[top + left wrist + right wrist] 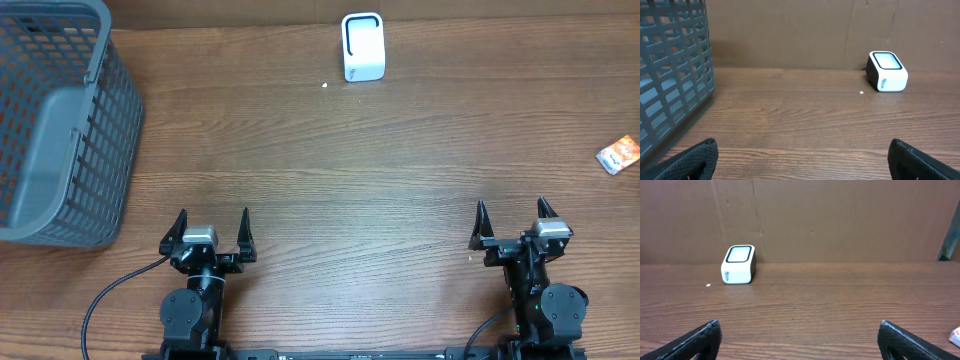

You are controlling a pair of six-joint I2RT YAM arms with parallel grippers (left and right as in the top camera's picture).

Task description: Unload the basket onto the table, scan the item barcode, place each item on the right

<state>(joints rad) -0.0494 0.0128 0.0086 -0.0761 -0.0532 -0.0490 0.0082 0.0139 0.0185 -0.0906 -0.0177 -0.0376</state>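
Note:
A small orange and white packet, the item (pixel 618 154), lies at the table's right edge; a sliver of the item (pixel 955 336) shows low right in the right wrist view. The white barcode scanner (pixel 362 47) with a dark window stands at the back centre; the scanner (pixel 886 71) also shows in the left wrist view and the scanner (pixel 739 264) in the right wrist view. My left gripper (pixel 209 233) is open near the front left, nothing between its fingers. My right gripper (pixel 517 225) is open near the front right, empty, below and left of the item.
A grey plastic basket (pixel 60 120) fills the back left corner; the basket wall (pixel 670 75) looms left in the left wrist view. A brown cardboard wall (pixel 840 220) backs the table. A tiny white speck (pixel 325 85) lies left of the scanner.

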